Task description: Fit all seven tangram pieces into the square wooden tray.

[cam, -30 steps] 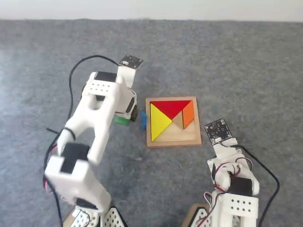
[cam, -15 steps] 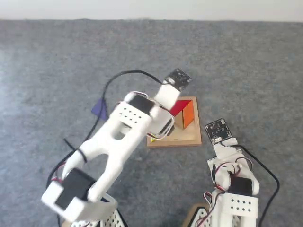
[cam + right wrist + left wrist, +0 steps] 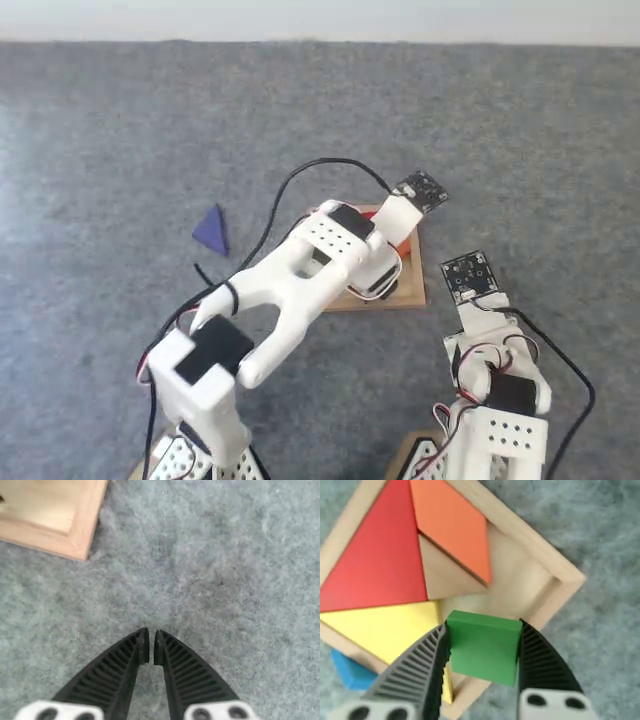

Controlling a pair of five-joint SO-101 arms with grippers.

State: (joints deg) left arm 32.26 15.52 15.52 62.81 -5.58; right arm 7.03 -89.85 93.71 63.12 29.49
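The square piece (image 3: 482, 652) sits between the left gripper's (image 3: 482, 627) fingers (image 3: 420, 665), over the tray (image 3: 555, 575). In the tray ahead of the gripper lie a parallelogram (image 3: 452, 525), a large triangle (image 3: 380, 565) beside it, and a second triangle (image 3: 395, 630) nearer the fingers. A small piece (image 3: 350, 670) lies just outside the tray, beside the gripper.

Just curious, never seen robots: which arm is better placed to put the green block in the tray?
Left. The left gripper holds the green block over bare floor of the tray; the right gripper is shut on nothing, over carpet beside it.
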